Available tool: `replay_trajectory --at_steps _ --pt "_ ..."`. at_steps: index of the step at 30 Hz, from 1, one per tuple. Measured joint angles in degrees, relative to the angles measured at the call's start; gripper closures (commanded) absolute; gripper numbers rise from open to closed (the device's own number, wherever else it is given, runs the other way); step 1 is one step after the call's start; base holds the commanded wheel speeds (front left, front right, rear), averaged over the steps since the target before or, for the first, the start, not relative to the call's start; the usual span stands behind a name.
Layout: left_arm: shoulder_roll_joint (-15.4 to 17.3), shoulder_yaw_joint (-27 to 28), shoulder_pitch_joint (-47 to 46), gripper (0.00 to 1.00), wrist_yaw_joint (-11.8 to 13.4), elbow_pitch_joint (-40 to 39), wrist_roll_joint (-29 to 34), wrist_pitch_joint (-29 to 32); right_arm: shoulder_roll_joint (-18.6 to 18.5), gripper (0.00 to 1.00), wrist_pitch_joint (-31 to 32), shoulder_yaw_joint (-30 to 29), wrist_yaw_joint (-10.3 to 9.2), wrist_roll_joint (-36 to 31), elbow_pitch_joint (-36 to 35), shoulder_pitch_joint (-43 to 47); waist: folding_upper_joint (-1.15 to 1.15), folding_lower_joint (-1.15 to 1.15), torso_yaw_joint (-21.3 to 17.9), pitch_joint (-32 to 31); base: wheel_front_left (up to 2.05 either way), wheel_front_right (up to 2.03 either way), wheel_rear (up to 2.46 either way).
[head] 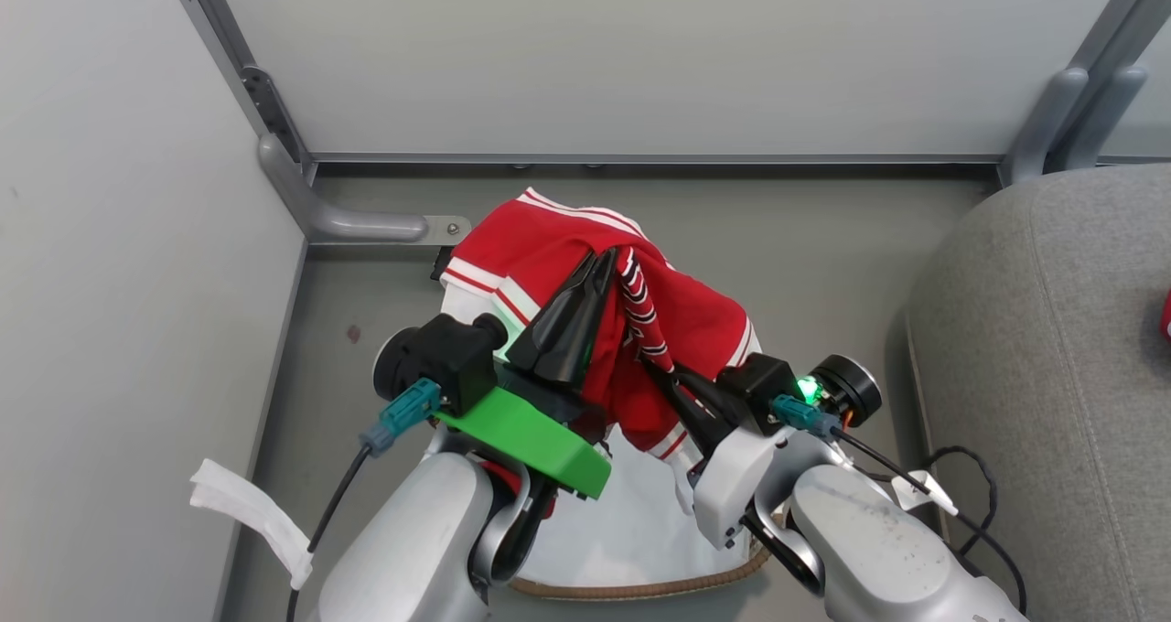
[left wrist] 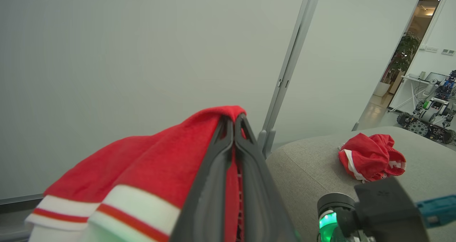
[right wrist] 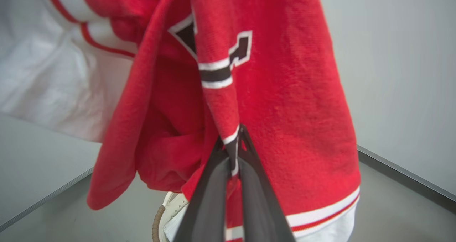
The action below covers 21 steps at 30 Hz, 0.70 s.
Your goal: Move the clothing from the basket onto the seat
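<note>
Mid-carry step here: the red jersey with white sleeves and dark lettering (head: 682, 316) hangs above the cream-white plastic laundry basket with the brown woven rim (head: 640, 590), held by both arms. Left gripper (head: 606, 254) has its long dark fingers pressed together on a fold near the striped sleeve. The right gripper (right wrist: 239, 128) pinches a striped edge lower down. White fabric trails down toward the basket, and I can't really tell if it's fully out. The big grey fabric sofa cushion (head: 1034, 329) sits right of the basket, with a smaller crumpled red-and-white piece (left wrist: 370, 156) already on it. Next, I'd say: raise a bit more, let go with the left gripper, swing the right arm alone right of the basket, then release over the cushion.
</note>
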Motion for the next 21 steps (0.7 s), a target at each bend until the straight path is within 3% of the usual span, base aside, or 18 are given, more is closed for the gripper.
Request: replay_trajectory --at_steps 6,7,8,9,21 --pt "0.0 1.3 0.0 1.0 0.0 0.3 0.7 0.0 0.0 1.0 0.0 -4.0 0.0 -0.5 -3.3 1.8 0.0 0.0 -1.1 0.2 0.0 0.0 0.0" --pt "0.0 1.4 0.1 0.68 0.0 0.8 0.9 0.0 0.0 1.0 0.0 -4.8 0.0 -0.5 -4.2 2.3 0.0 0.0 -1.2 0.3 0.0 0.0 0.0" --pt "0.1 1.6 0.2 0.26 0.0 1.1 1.2 0.0 0.0 1.0 0.0 -5.4 0.0 -0.5 -5.3 2.8 0.0 0.0 -1.4 0.3 0.0 0.0 0.0" --pt "0.2 1.9 0.2 0.0 0.0 1.5 1.4 0.0 0.0 1.0 0.0 -6.1 0.0 -0.5 -6.4 3.3 0.0 0.0 -1.7 0.3 0.0 0.0 0.0" --pt "2.3 7.2 3.9 0.0 0.0 4.0 3.5 0.0 0.0 1.0 0.0 -14.6 0.0 0.3 -20.4 10.4 0.0 0.0 -8.5 0.1 0.0 0.0 0.0"
